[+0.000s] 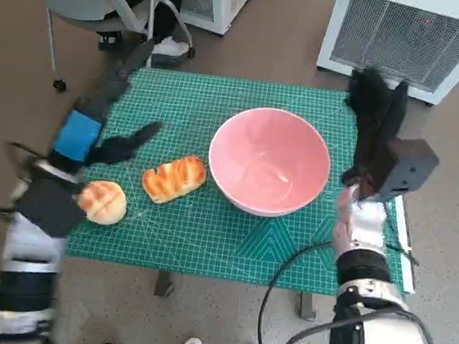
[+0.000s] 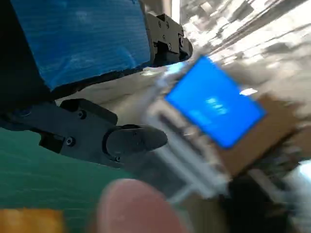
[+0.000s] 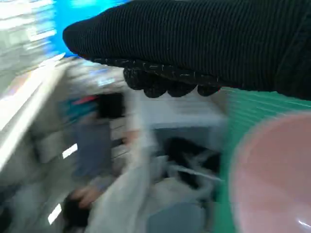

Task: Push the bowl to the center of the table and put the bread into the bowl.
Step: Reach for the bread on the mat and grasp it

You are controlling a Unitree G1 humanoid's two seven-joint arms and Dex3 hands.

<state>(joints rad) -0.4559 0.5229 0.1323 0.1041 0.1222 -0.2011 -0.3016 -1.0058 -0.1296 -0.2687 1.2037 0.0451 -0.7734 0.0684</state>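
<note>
Round bun (image 1: pixel 102 201) beside left hand (image 1: pixel 95 125), fingers spread and empty; long loaf (image 1: pixel 174 178), axis toward bowl (image 1: pixel 269 160), nearer left than empty, straight-fingered right hand (image 1: pixel 375 113).

Pink bowl (image 1: pixel 269 160), golden-brown striped bread (image 1: pixel 174 178) — green gridded mat (image 1: pixel 204 104), blue-taped black left robot hand (image 1: pixel 107 122).

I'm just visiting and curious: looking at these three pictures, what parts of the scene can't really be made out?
- Round bun: head view, its left side is hidden behind the left forearm.
- Left wrist view: the room past the left hand is smeared by motion blur.
- Right wrist view: the person in the background is a blur; the pink bowl is cut off by the edge.
- Right hand: its fingers show only from behind in the head view.
</note>
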